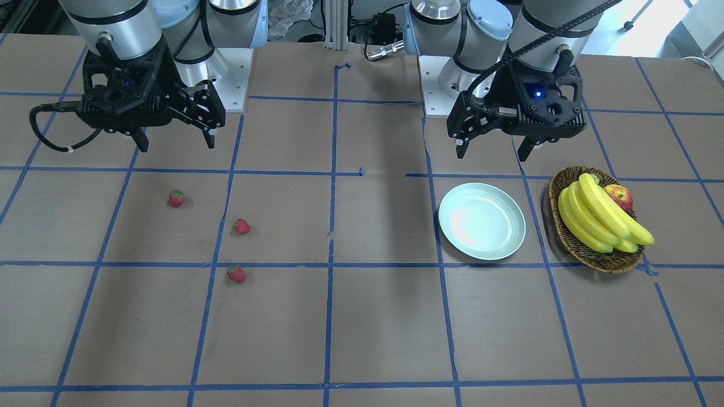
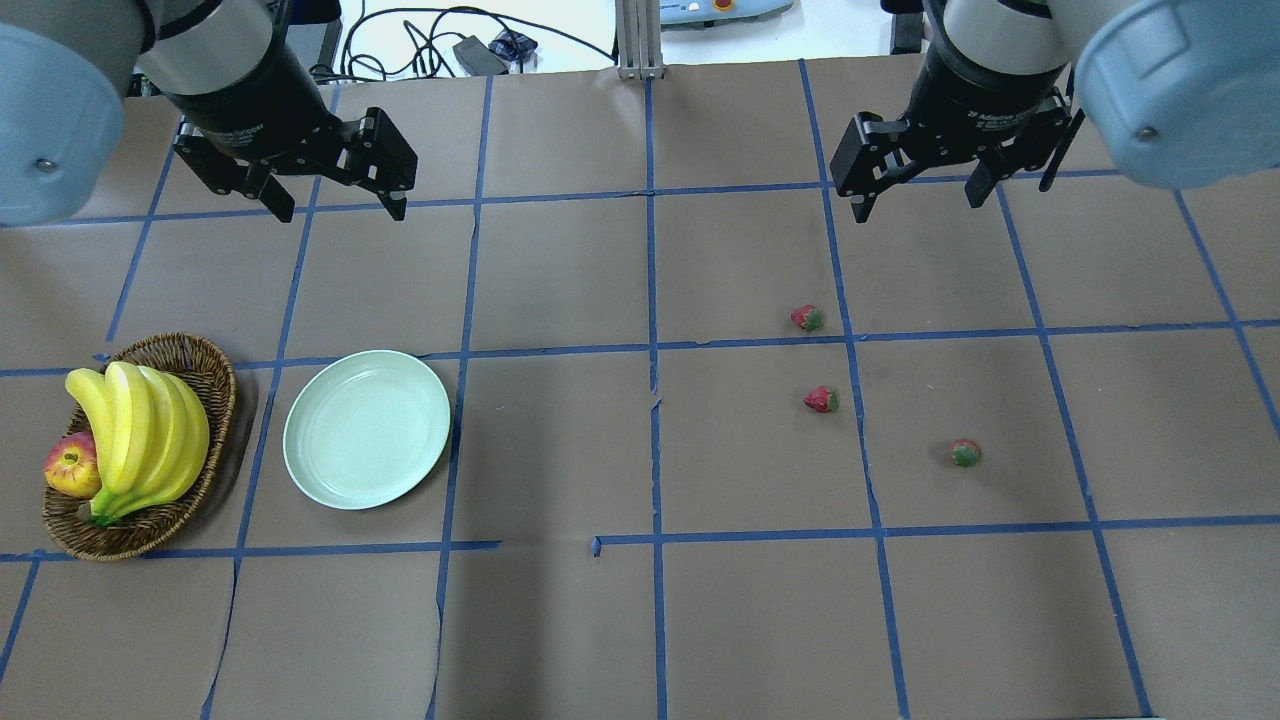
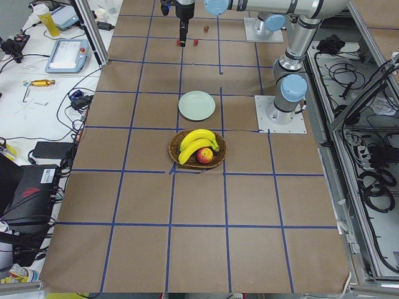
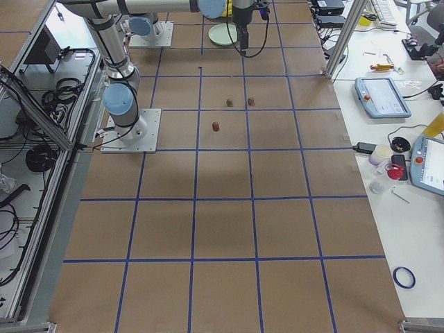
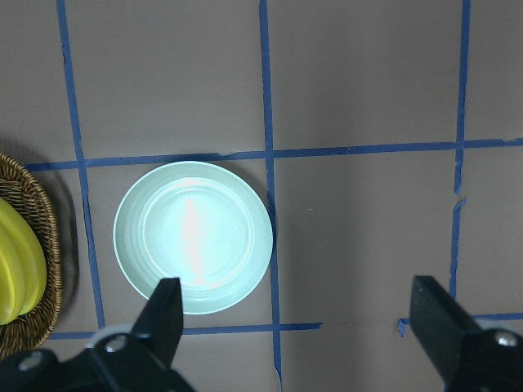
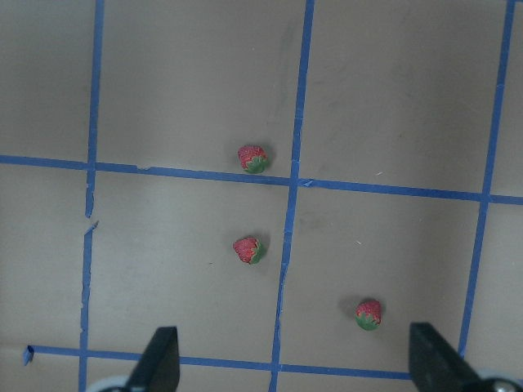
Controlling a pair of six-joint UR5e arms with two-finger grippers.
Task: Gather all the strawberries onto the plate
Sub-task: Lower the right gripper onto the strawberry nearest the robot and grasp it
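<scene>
Three small red strawberries lie apart on the table on the right arm's side: one (image 2: 807, 318), one (image 2: 820, 400) and one (image 2: 965, 453). They also show in the front view (image 1: 176, 198) (image 1: 242, 226) (image 1: 236, 274) and in the right wrist view (image 6: 253, 158) (image 6: 247, 250) (image 6: 368, 314). The mint-green plate (image 2: 300, 465) (image 1: 452, 240) (image 5: 131, 261) is empty on the left arm's side. My left gripper (image 2: 340, 205) (image 1: 492, 150) is open, high above the table beyond the plate. My right gripper (image 2: 918, 200) (image 1: 175, 141) is open, high above the strawberries.
A brown wicker basket (image 2: 215, 375) (image 1: 565, 237) with bananas (image 2: 140, 430) and a red-yellow apple (image 2: 70, 467) stands beside the plate. Blue tape lines grid the brown table. The robot bases (image 1: 226, 73) stand at the table's rear edge.
</scene>
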